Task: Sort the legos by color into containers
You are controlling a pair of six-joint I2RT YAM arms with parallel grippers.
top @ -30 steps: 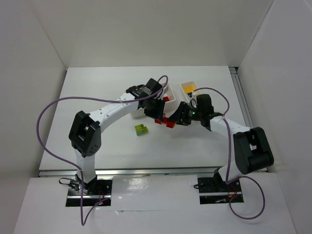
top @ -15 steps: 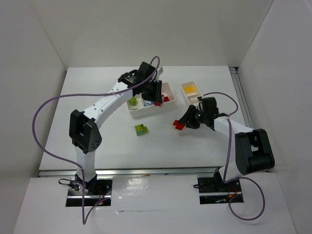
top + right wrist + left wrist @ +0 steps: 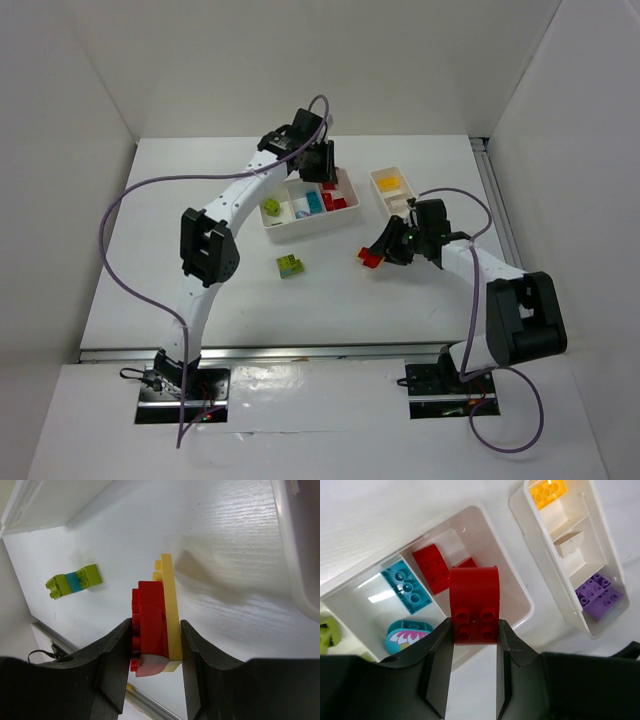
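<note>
This is a robotics lab test cell. The white table (image 3: 180, 200) is boxed in by bare white boards: a back panel (image 3: 300, 70) beyond both grippers, a left side panel (image 3: 60, 180) outward of the left gripper (image 3: 321, 172), and a right side panel (image 3: 570, 140) outward of the right gripper (image 3: 378, 250). Well behind the grippers, the arms' bases sit on mounting plates (image 3: 185, 388) by an aluminium rail (image 3: 320, 352). Purple cables (image 3: 101, 235) loop loose from wrist to base. The props are toys. The left gripper pinches a red brick (image 3: 474, 595) and the right a red-and-yellow stack (image 3: 157, 620). A wider tray (image 3: 300, 230) lies by the left gripper, and a narrower tray (image 3: 380, 195) just beyond the right.
</note>
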